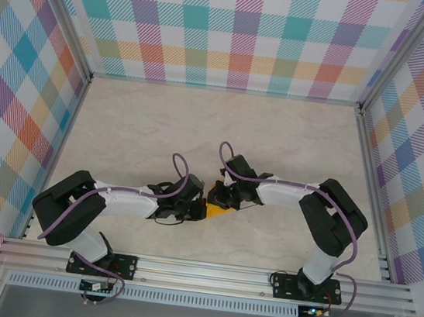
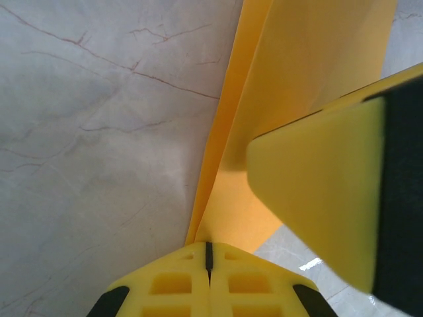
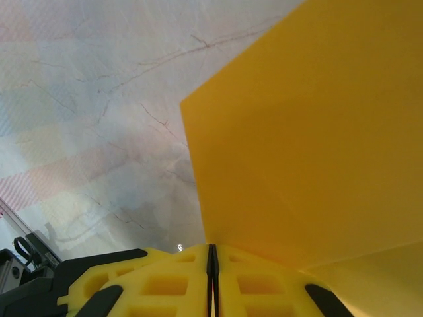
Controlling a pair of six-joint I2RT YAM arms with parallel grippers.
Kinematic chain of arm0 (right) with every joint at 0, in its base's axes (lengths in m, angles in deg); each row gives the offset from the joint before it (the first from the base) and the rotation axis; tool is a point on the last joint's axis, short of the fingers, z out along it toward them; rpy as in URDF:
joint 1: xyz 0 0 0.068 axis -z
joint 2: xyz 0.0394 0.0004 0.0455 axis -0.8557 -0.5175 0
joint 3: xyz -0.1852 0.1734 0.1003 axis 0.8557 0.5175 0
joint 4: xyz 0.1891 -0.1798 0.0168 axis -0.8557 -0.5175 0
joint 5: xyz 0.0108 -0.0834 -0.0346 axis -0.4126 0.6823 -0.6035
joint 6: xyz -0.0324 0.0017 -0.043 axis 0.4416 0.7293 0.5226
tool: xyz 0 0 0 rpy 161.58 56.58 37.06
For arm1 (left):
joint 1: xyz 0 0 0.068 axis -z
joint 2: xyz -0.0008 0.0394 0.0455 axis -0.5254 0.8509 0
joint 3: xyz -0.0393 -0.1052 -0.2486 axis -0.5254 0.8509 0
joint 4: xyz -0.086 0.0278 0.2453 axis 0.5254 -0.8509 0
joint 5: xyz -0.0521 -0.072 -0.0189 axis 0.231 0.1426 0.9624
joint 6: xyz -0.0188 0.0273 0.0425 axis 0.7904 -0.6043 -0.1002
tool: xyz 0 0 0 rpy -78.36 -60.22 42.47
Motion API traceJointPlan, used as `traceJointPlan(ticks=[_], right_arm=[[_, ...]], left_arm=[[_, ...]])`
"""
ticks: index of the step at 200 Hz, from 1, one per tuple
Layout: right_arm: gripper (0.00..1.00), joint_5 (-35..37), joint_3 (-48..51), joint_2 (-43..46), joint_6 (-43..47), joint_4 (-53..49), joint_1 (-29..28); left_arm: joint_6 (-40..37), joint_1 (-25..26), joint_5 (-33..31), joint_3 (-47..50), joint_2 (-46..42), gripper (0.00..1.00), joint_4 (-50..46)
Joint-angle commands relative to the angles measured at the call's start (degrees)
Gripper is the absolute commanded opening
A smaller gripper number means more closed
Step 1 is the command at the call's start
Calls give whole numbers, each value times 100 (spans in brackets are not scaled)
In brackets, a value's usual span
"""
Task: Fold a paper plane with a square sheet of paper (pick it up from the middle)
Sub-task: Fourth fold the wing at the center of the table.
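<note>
Two pinches: left jaws and right jaws clamp the paper (image 3: 304,132), side by side. Likely bracing it above the table (image 1: 162,121) for a crease.

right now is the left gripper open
No, the left gripper is closed tight on the edge of the orange paper.
</note>
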Motion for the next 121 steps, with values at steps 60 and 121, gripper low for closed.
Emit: traceJointPlan(ticks=[60,121], right_arm=[[9,789,-6,-230,-259,-676,-71],[9,1023,287,-75,-360,-473,211]], left_arm=[[98,62,-118,158,195,0,-425],[190,63,-137,215,217,0,-614]])
